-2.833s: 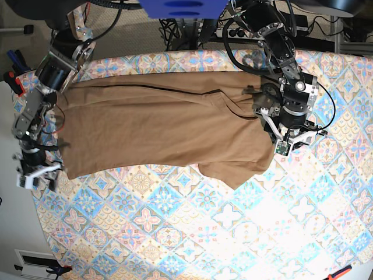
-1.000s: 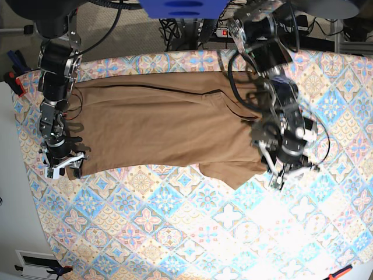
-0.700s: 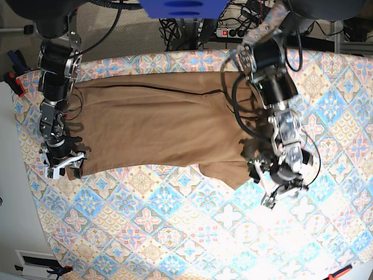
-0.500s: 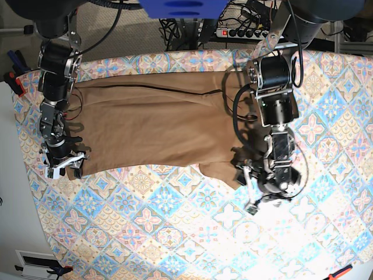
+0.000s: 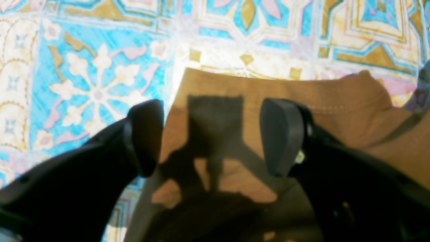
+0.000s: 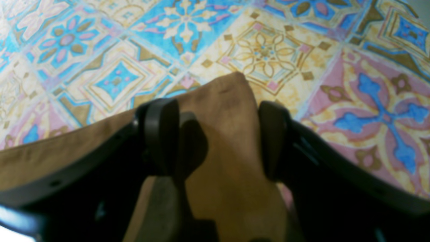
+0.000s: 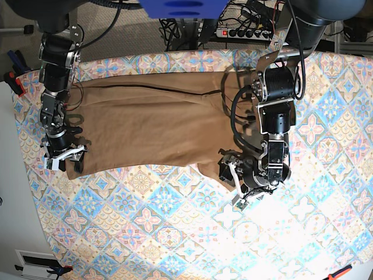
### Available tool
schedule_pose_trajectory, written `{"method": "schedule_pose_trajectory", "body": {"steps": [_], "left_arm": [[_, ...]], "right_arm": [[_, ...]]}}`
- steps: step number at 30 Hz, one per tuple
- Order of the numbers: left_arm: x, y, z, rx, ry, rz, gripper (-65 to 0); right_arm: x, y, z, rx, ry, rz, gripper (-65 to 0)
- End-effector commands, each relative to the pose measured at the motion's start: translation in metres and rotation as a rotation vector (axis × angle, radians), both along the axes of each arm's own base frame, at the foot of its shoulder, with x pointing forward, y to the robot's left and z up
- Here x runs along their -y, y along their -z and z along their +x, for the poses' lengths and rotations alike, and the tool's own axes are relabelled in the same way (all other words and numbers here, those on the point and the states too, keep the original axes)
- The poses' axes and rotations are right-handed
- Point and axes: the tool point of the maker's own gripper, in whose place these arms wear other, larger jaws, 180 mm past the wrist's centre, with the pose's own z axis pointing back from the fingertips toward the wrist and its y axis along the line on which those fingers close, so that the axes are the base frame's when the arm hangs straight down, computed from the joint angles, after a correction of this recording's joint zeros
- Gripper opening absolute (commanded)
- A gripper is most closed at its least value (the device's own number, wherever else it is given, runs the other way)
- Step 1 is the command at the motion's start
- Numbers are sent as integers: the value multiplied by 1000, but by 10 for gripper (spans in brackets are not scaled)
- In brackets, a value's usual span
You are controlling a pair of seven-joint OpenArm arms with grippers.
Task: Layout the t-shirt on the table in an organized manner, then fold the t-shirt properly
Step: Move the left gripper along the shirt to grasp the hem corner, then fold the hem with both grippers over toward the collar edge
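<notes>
Two hands straddle t-shirt (image 7: 151,125) edges on the table (image 7: 175,233).

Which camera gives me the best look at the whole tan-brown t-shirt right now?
The base view: the plain tan-brown fabric t-shirt shows whole on the table. The left wrist view shows only a stitched edge, the right wrist view one corner, each between jaws.

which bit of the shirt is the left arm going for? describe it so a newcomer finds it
On the tiled table lies the tan t-shirt. Its sleeve pokes out toward the near edge, the only flap breaking the straight hem; the left gripper hovers open over it.
</notes>
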Motion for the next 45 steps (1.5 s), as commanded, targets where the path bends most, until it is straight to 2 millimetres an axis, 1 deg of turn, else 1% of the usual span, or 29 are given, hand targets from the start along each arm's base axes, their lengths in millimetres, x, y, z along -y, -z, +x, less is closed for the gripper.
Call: {"method": "schedule_pose_trajectory", "body": {"steps": [1,5,7,9,11,12,14,15,19,25,28,33,35,36,38,40,43,45], "left_arm": [[-2,1,-1,-21,7,25,-202],[-3,5,-5,-30,8,28,-212],[-17,6,-5,-33,-8,43,-261],[-19,8,-7,-38,-10,46,-341],[-22,15,-13,-53,-13,49,-453],[-22,15,-14,-55,-12,50,-511],[-23,16,-15,-57,-11,53,-633],[-23,16,-15,-58,-11,54,-650],[-21,24,-23,-74,-7,56,-650],[-19,24,-24,-76,-4,53,-650],[-19,24,-23,-74,-7,51,-650],[-20,19,-20,-60,-11,50,-650],[-21,11,-14,-25,-16,57,-650],[-17,8,-14,-9,-14,53,-650],[-12,-7,-9,56,-17,55,-650],[-10,-17,-11,93,-16,79,-650],[-14,-34,-11,117,-29,128,-650],[-15,-39,-11,127,-35,142,-650]], "right_arm": [[-3,35,-27,-188,-31,-14,-291],[-3,35,-27,-188,-31,-14,-291],[-4,36,-27,-188,-32,-15,-291],[-4,36,-27,-188,-32,-15,-291],[-5,39,-29,-214,-35,-12,-296],[-5,42,-32,-233,-38,-12,-310],[-6,44,-33,-247,-39,-11,-363],[-6,44,-33,-248,-39,-11,-394],[-6,44,-32,-250,-40,-11,-503],[-6,44,-32,-250,-40,-11,-590],[-6,44,-33,-251,-38,-10,-650],[-6,44,-33,-251,-38,-10,-650],[-6,44,-33,-251,-38,-10,-650],[-6,44,-33,-251,-38,-10,-650],[-6,44,-33,-251,-38,-10,-650],[-6,44,-33,-251,-38,-10,-650],[-6,44,-33,-251,-38,-10,-650],[-6,44,-33,-249,-39,-11,-650]]}}
